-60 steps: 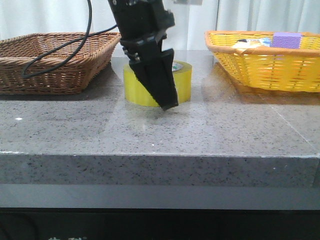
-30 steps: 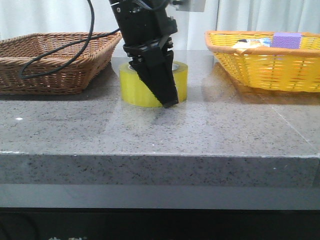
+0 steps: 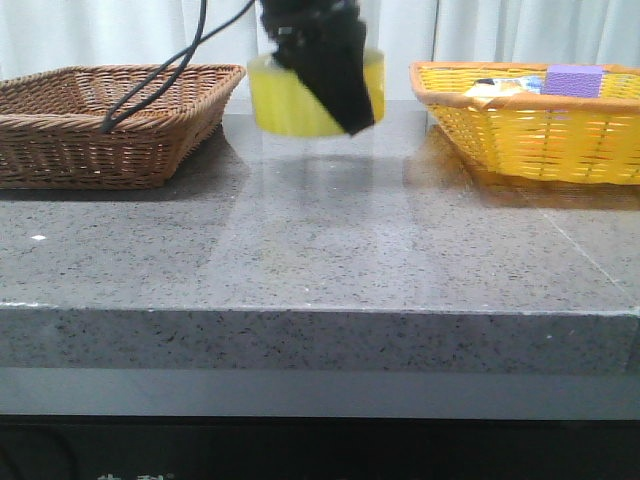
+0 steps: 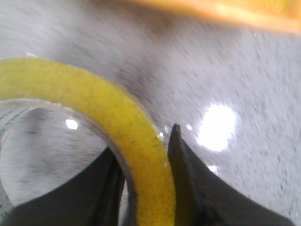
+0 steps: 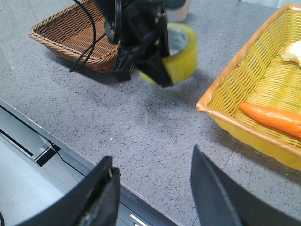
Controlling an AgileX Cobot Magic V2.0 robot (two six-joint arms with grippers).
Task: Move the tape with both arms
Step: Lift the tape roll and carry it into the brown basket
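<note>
Front view: left gripper (image 3: 352,118) w/ jaws clamped on the wall of the tape (image 3: 290,98), roll held in the air, clear of the table (image 3: 320,240), between the brown basket (image 3: 110,120) on the left and the yellow basket (image 3: 530,130) on the right. One black finger crosses the roll's near face, tip pointing down past its lower edge. Cable (image 3: 165,75) hangs from the arm toward the brown basket. Purple block (image 3: 572,78) sits in the yellow basket, well apart from the roll; other items there too small to tell. Right gripper not seen here. Left wrist view: blurred; roll's yellow edge (image 4: 117,117) arcs across, one finger (image 4: 186,179) outside the wall, the other inside the core, both touching the tape; white core w/ green print just visible at the edge; gray tabletop (image 4: 244,84) below w/ light glare, strip of yellow basket (image 4: 235,12) at the frame's far side. Right wrist view: right gripper (image 5: 153,197) w/ fingers spread wide, holding nothing, over the table's front edge, well apart from the roll. Left arm's gripper (image 5: 141,44) holds the tape (image 5: 181,54) tilted above the counter, shadow on the surface under it, near the yellow basket's (image 5: 225,101) corner. Carrot (image 5: 270,117) lies in that basket; brown basket (image 5: 75,35) beyond the arm.
</note>
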